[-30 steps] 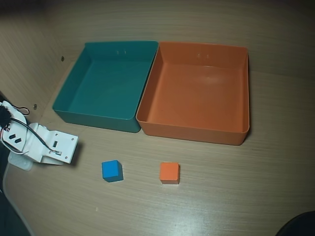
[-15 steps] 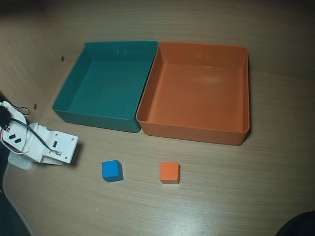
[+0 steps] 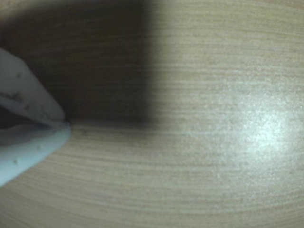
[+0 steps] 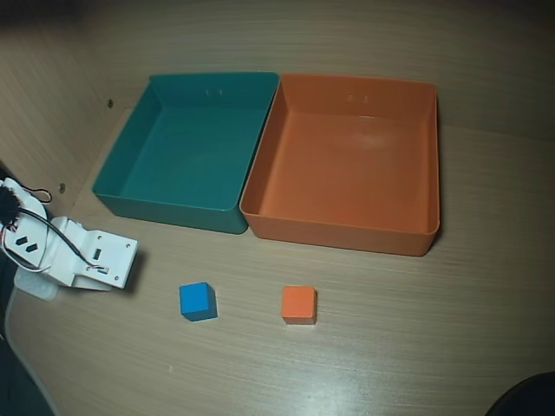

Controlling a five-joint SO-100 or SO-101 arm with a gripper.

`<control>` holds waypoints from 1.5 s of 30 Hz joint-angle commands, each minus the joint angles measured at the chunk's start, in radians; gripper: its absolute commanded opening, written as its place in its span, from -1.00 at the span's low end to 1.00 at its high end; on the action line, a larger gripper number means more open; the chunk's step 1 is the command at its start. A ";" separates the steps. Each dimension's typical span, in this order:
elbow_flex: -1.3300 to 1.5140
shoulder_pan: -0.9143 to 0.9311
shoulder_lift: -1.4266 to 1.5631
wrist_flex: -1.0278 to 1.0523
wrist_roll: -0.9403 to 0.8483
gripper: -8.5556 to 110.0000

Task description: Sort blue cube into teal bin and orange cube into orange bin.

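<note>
My claw [image 3: 66,126], tips pressed together and empty, rests low at the counter's [image 4: 416,347] left edge; the blue cube [image 4: 197,301] lies nearest, just to my right, the orange cube [image 4: 298,305] beyond it.

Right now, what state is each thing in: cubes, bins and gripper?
blue cube: on the table, outside both bins, untouched.
orange cube: on the table in front of the orange bin, untouched.
teal bin: empty.
orange bin: empty, touching the teal bin.
gripper: shut, holding nothing.
</note>
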 commanded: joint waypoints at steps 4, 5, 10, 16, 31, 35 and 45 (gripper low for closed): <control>0.064 -0.002 0.006 0.020 0.003 -0.90; 0.064 -0.002 0.006 0.020 0.000 -0.90; 0.064 -0.011 0.006 0.021 -0.008 -0.89; 0.035 -0.014 0.000 0.011 -0.011 -0.87; -0.718 -0.046 -0.670 0.008 -0.014 -0.31; -0.979 -0.052 -0.936 0.008 -0.014 -0.31; -1.540 -0.041 -1.445 0.011 -0.069 -0.31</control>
